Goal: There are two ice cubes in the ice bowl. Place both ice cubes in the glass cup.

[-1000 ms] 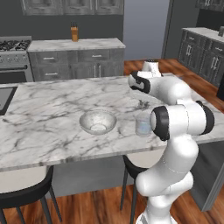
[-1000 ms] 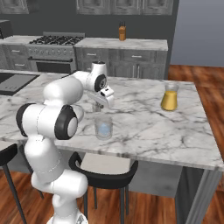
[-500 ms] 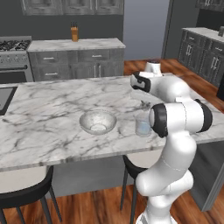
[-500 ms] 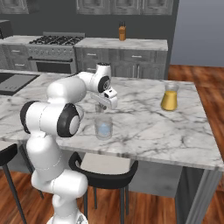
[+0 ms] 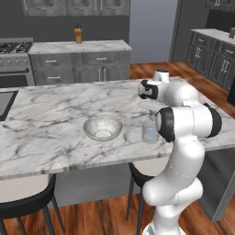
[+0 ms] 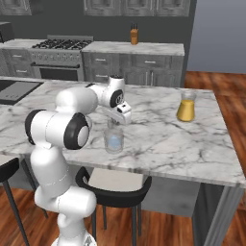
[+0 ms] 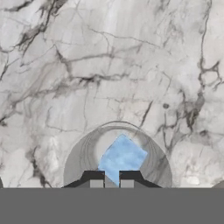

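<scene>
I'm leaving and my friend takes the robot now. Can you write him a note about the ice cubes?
Gripper: hovers right above the glass cup, tips close together; whether it grips anything is unclear.
Things: the pale blue ice cube lies in the cup. The ice bowl stands beside the cup on the counter.
Done: one cube is in.
Left: find the whitish cube, between the tips or in the bowl, too small to tell, and get it into the cup.

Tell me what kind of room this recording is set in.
A rendered home kitchen, by the look of it: a marble island counter with stools tucked under it, a gas stove along the back wall, and grey cabinets beneath a second counter.
</scene>
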